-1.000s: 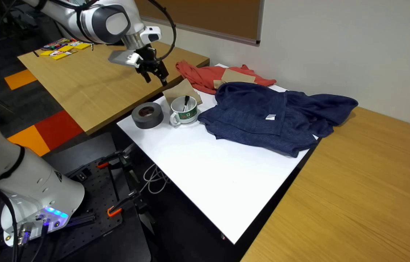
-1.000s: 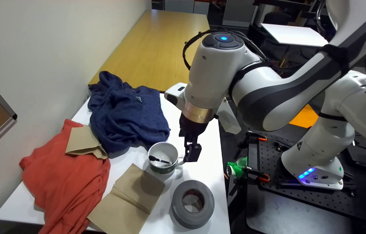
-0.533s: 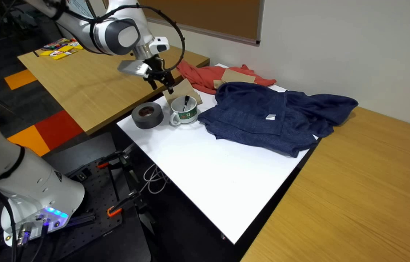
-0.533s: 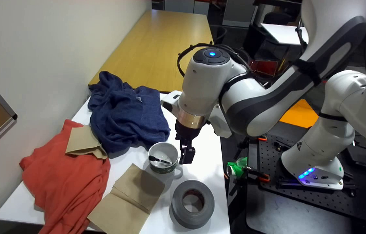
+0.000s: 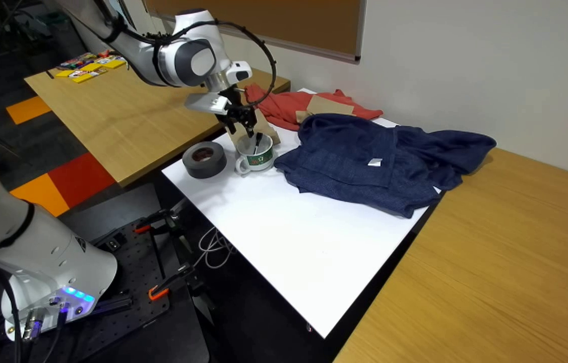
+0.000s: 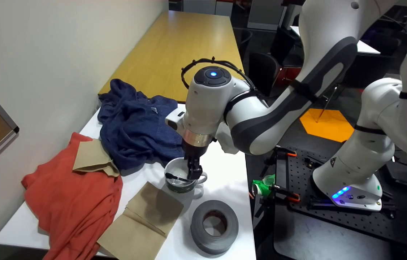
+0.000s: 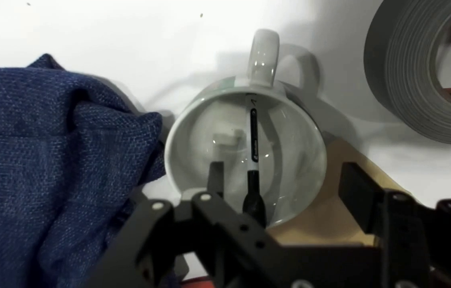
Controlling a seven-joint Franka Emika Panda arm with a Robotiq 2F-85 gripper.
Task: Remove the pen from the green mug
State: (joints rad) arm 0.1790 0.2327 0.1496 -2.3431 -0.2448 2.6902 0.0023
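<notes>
We see the gripper [image 7: 283,176] over the green mug [image 5: 260,160], wide and holding nothing, its fingers [image 7: 359,198] spread to either side of the pen [image 7: 252,154] in the wrist view; whether the fingertips are below the mug's rim, we cannot tell. The pen is inside the mug, tilted: the pale end is low by the wall at the handle [image 7: 264,56], while the dark end leans up at the rim opposite. We take that slant to explain the gripper's turn: its spread runs across the pen, so closing should pinch the shaft rather than slide along it. The pen looks nearer one finger, and we may want to centre on it first. The navy cloth [image 6: 142,130] lies just beside the mug and the grey tape roll [image 6: 196,224] near it; neither covers the mug's mouth, so we judge the way up free.
</notes>
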